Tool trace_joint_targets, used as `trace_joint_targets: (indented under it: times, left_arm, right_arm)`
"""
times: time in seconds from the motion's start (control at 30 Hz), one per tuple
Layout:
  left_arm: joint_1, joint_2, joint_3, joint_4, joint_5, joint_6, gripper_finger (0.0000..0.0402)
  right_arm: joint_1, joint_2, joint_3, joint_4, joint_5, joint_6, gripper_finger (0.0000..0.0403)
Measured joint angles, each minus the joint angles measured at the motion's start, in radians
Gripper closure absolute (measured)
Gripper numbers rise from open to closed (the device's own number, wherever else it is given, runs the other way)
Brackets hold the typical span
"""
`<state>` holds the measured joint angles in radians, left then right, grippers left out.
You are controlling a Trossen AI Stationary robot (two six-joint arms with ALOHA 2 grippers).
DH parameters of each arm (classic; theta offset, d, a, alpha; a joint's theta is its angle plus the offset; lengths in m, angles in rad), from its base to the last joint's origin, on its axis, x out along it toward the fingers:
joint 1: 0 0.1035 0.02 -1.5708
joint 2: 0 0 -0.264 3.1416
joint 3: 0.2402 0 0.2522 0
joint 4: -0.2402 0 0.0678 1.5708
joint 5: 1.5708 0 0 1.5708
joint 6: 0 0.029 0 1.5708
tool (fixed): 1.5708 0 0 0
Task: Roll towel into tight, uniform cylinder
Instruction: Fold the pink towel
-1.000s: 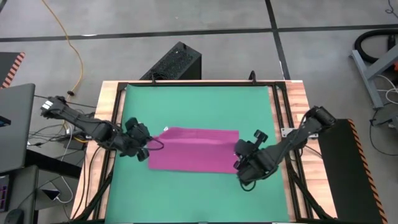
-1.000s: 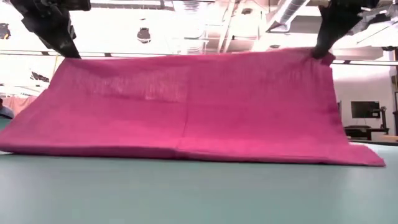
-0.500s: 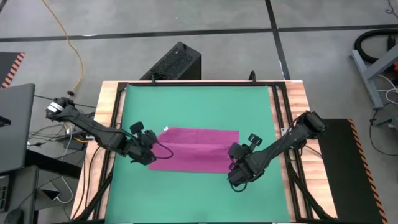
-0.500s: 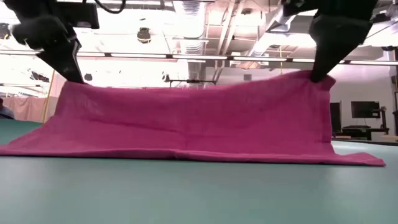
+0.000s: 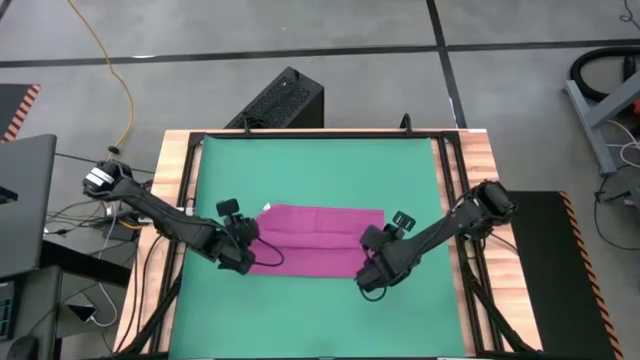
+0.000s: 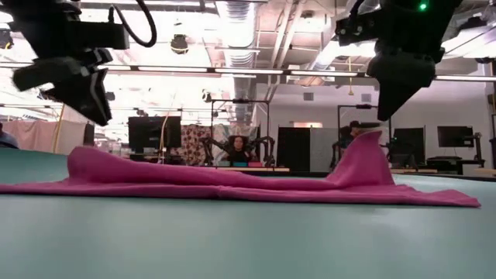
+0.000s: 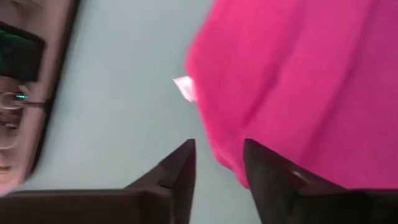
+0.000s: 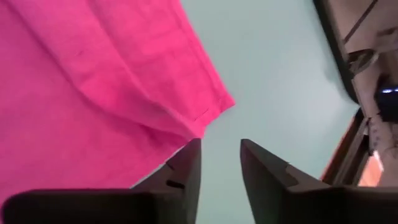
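Both dark two-finger grippers, the left gripper (image 5: 243, 258) and right gripper (image 5: 371, 276), had just parted their fingers and dropped the lifted edge of the magenta-pink soft towel (image 5: 318, 237), now folded flat mid green mat (image 5: 320, 165), ready for rolling.

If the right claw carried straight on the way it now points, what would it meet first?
Most likely the green mat, just past the corner of the magenta-pink soft cloth towel; the right claw stands open beside that edge, though depth is unclear.
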<state>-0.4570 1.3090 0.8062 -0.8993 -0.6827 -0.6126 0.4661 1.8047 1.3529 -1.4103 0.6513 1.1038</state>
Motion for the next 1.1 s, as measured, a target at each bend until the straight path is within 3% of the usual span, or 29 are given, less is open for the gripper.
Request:
trace_joint_targets:
  times: [0.17,0.37,0.6,0.77,0.93,1.1]
  left_arm:
    - [0.004,0.000,0.004,-0.025,-0.084,-0.028,0.0223]
    - [-0.077,-0.052,0.062,-0.005,-0.090,0.056,0.0224]
    - [-0.274,-0.125,0.073,0.229,0.003,0.195,0.0233]
    - [-0.367,-0.003,0.072,0.240,-0.018,0.184,0.0233]
    - [-0.396,0.163,0.072,0.281,-0.013,0.162,0.0233]
    - [-0.437,0.215,0.072,0.288,-0.005,0.089,0.0233]
  right_arm:
    - [-0.009,0.000,0.000,-0.008,0.037,-0.014,0.0236]
    - [0.113,-0.032,0.001,0.019,0.177,-0.098,0.0238]
    - [0.302,-0.083,0.002,0.378,0.189,-0.283,0.0238]
    - [0.344,-0.065,-0.020,0.479,0.156,-0.258,0.0239]
    - [0.345,-0.065,-0.127,0.611,0.095,-0.218,0.0239]
    - [0.338,-0.065,-0.214,0.741,0.055,-0.238,0.0239]
